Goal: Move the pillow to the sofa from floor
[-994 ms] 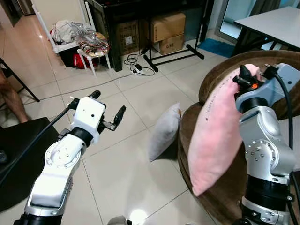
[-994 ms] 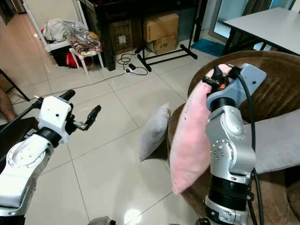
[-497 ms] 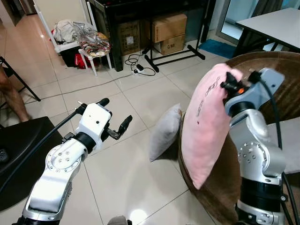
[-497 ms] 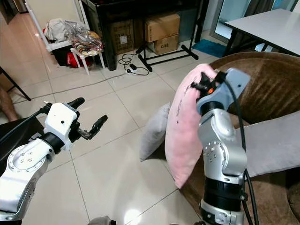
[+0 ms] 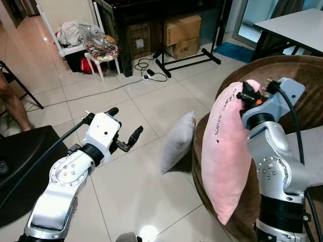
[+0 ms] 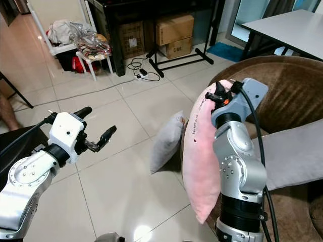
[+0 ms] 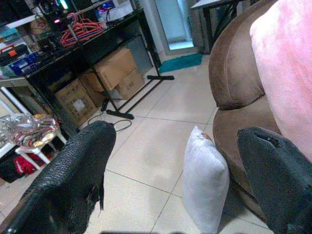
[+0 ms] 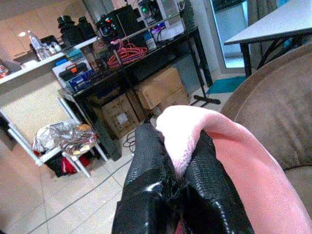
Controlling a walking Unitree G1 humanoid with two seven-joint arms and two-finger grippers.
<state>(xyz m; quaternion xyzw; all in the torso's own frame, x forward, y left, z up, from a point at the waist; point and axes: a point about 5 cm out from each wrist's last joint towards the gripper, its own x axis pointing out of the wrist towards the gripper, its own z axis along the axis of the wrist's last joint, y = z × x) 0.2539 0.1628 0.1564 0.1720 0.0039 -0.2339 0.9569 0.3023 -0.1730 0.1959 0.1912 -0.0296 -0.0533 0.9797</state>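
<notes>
Two pincers — right pincer [image 8: 178, 190] clamps pink pillow [image 5: 224, 151]; left pincer [image 7: 170, 165] spread wide.

Dark lettering on the pink pillow [image 5: 225, 151] is unreadable.

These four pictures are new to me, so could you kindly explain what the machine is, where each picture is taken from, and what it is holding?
It is a walking humanoid robot with two silver arms, each ending in a two-fingered black tool. The two wide pictures come from the stereo camera on its head, looking down and forward. The other two come from cameras on its wrists, looking along the fingers. The right tool is shut on the top edge of a pink pillow, which hangs in front of the brown sofa. The left tool is open and holds nothing, out over the tiled floor. A grey pillow stands on the floor, leaning against the sofa's base.
</notes>
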